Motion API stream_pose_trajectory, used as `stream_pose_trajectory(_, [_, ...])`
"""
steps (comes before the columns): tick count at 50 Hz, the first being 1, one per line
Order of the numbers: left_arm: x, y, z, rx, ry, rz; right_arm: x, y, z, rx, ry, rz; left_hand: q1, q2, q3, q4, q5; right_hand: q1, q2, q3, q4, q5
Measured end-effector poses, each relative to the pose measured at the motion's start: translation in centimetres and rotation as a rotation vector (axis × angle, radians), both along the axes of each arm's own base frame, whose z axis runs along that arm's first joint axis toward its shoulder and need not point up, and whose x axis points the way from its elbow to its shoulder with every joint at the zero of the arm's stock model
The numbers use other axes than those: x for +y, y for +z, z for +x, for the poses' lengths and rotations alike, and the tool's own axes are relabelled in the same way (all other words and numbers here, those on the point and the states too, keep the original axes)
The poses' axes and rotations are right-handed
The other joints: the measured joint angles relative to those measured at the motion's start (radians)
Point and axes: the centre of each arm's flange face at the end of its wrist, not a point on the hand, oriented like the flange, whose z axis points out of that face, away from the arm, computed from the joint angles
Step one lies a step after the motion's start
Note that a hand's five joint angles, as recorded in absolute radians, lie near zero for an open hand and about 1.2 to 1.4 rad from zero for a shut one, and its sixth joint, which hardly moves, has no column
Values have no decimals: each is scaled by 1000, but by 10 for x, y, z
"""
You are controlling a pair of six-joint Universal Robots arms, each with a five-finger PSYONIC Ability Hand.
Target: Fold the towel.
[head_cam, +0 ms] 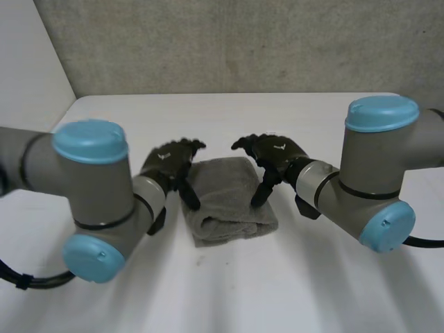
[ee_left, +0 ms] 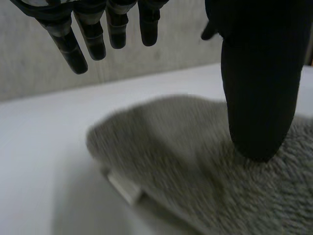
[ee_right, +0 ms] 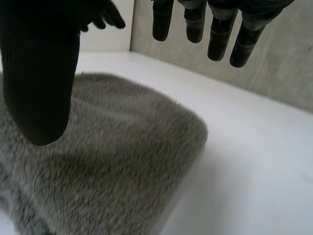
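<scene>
Head view: a grey fluffy towel (head_cam: 229, 201), folded into a thick rectangle, lies in the middle of the white table (head_cam: 243, 291). The black left hand (head_cam: 170, 163) is over the towel's 9 o'clock edge, and the black right hand (head_cam: 277, 154) over its 3 o'clock edge. Both hands are spread and grip nothing. Their fingers (ee_left: 68, 49) reach forward, nearly level, by the towel's far edge, and each thumb (ee_right: 39, 88) points down with its tip seeming to touch the towel.

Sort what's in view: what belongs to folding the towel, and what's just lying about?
Job: folded grey terry towel; black left hand, open, at its left edge; black right hand, open, at its right edge.
Background only: white table; grey wall behind.
</scene>
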Motion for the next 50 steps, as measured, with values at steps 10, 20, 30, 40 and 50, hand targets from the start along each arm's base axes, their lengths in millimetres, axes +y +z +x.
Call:
stream_pose_trajectory(10, [10, -38, 1, -80, 46, 79, -11, -35, 1, 55, 10, 71, -1, -2, -2, -2, 0, 0, 0, 0, 0, 0])
stream_pose_trajectory(20, [10, -46, 3, -102, 60, 88, -16, -53, 2, 119, 25, 45, -3, -3, -3, -2, 0, -1, 0, 0, 0, -3])
stream_pose_trajectory(30, [0, 28, 2, 11, 70, -82, -23, 36, -9, 14, -31, -205, -3, -9, -8, -6, 0, -1, 0, 0, 0, -3])
stream_pose_trajectory(40, [10, 141, 40, 149, 145, -332, -13, 137, -60, -99, -322, -497, -3, -13, -13, -10, 0, -1, -3, -4, 0, -3])
stream_pose_trajectory(50, [31, 176, 78, 175, 208, -433, 10, 138, -84, -53, -411, -473, -3, -14, -13, -10, 0, -1, -3, -4, 0, -3])
